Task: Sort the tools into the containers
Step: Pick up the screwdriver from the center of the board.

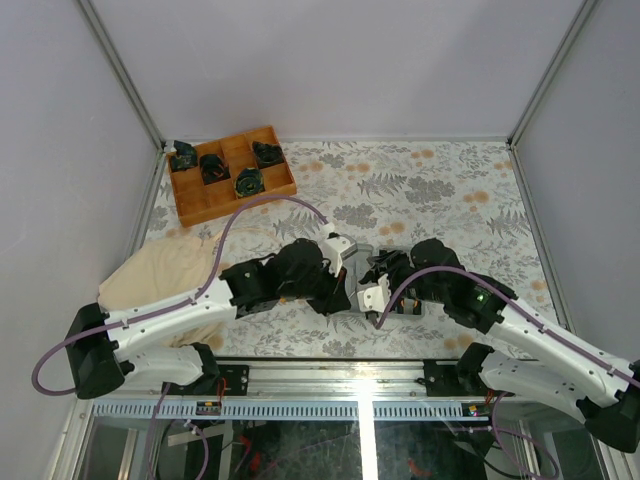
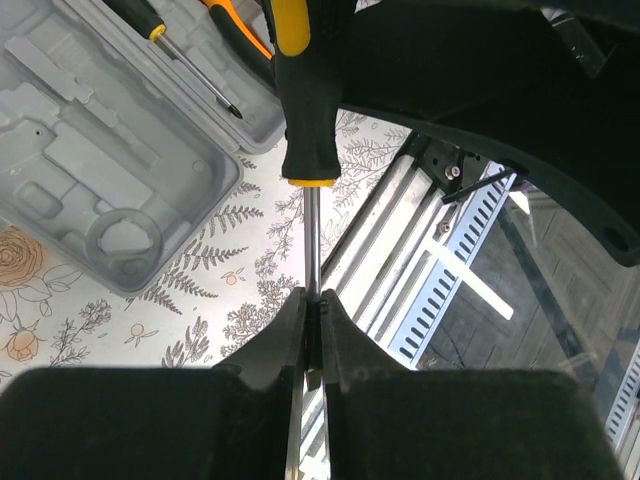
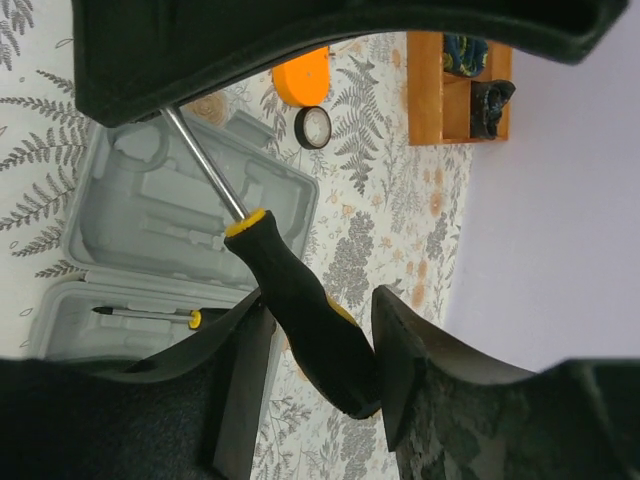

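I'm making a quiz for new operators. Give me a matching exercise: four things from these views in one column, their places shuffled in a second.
1. large screwdriver
2. small screwdriver
3. black ring
4. black parts

A. in compartments of the wooden tray
B. shaft pinched in the left gripper, handle between the fingers of the right gripper
C. on the tablecloth beside the orange tape measure
D. lying in the grey case

Pairs: 1-B, 2-D, 3-C, 4-A

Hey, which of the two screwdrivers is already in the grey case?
The small thin screwdriver; the big one is clamped by its shaft in the left gripper.
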Robot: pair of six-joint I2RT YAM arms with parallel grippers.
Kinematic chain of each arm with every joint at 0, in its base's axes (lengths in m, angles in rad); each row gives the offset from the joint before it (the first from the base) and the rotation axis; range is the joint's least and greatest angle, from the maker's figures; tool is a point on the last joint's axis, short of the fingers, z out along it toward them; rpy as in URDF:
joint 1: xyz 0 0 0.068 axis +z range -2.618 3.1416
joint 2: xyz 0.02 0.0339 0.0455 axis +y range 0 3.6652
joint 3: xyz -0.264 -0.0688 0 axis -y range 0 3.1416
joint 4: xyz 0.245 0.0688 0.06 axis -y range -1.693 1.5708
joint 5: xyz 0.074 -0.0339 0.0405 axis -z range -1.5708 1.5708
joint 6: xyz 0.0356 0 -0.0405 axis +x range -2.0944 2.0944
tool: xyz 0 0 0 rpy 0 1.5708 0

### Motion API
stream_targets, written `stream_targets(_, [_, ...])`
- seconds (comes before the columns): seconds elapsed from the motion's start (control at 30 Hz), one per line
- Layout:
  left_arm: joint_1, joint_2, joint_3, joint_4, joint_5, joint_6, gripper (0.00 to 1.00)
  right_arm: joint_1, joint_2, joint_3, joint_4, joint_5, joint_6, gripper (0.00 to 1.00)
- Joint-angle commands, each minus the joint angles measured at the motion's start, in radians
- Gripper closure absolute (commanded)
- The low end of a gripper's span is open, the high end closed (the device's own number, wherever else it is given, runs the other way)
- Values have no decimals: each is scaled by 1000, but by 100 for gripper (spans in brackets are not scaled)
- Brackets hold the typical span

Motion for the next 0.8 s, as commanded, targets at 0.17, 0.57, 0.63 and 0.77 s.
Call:
stream_targets(0.17, [-6,1,117,-101,64,136,100,17,12,60,-47,-16,17,67])
stream_targets(0.57, [-5,-67,179,-169,5,174,68,36,45,100,-89,-11,131,95])
stream_targets(0.63, [-4,-92,173,-152,-4,161,57,36,45,102,-87,-9,191,95])
stream_targets(0.77, [-4,-130,170,-133,-43,142,47,36,45,104,-81,-2,298,94])
